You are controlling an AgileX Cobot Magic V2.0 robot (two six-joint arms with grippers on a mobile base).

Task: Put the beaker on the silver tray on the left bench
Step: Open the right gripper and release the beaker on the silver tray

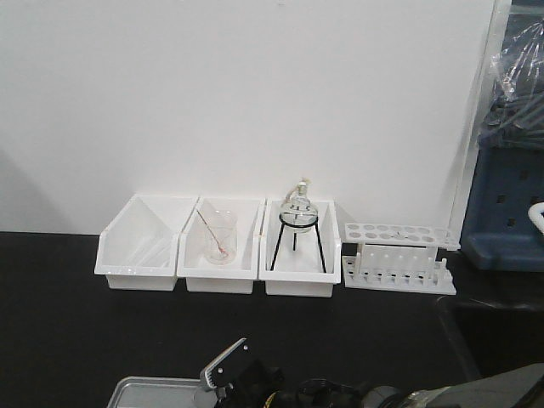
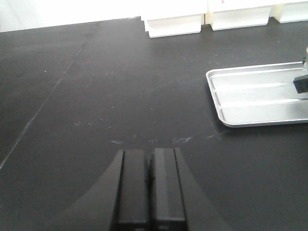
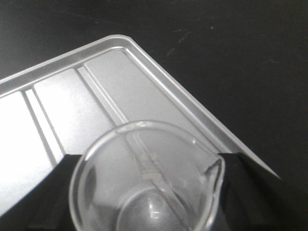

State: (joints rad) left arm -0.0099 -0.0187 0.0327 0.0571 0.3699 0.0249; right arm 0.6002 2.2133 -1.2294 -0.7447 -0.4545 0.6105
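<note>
— Where's the small clear glass beaker (image 3: 149, 185) right now?

— Right under the right wrist camera, held between the dark fingers of the right gripper (image 3: 144, 192), which is clenched on its sides. I'm looking straight down its open mouth, with the pouring lip toward the right. It's over the shallow silver-grey metal tray (image 3: 62, 103), near the middle of its far edge; whether its base touches the ribbed floor I can't tell.

— So what makes the set-down go well?

— I'd say keep the base inside the raised rim and off a ridge, and only part the fingers once the glass stands flat. It's close to the far edge, so a nudge inward would be safer.

— And the other arm?

— The left gripper (image 2: 149, 185) is closed on nothing, idle above the flat matte black bench top (image 2: 96, 96), the tray off to its right.

— Farther back?

— Three deep white plastic bins (image 1: 219, 263) against the wall, one holding a beaker with a pink-tipped rod (image 1: 218, 240), another a round flask on a black tripod (image 1: 298, 219), then a white test-tube rack (image 1: 399, 255).
</note>
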